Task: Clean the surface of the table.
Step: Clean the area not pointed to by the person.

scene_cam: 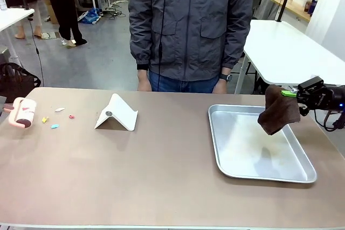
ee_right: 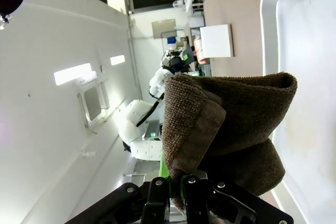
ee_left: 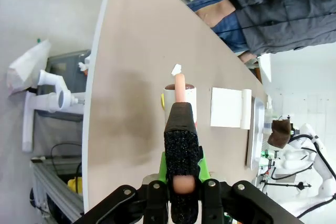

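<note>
We judge the cleaning barely begun. The large rectangular tan-brown table [scene_cam: 161,181] spans the whole front view. Small coloured paper scraps [scene_cam: 54,126] lie loose near its left end, and we can make out no wiped stretch. A white folded card stand [scene_cam: 116,114] and a shallow silver metal tray [scene_cam: 212,133] also sit on the top. Gathering the scraps and wiping the surface look left to do.

The left gripper [ee_left: 181,124] reaches low over the table's left end. Its fingers are clamped on the pink handle of a cream cylindrical lint roller [scene_cam: 24,112], near the scraps. The right gripper [scene_cam: 291,93] comes in level from the right edge. Its fingers are pinched on a fold of a dark brown terry cloth [scene_cam: 277,112], which hangs above the tray's far right corner. A person in a grey jacket [scene_cam: 188,25] stands at the far side.
</note>
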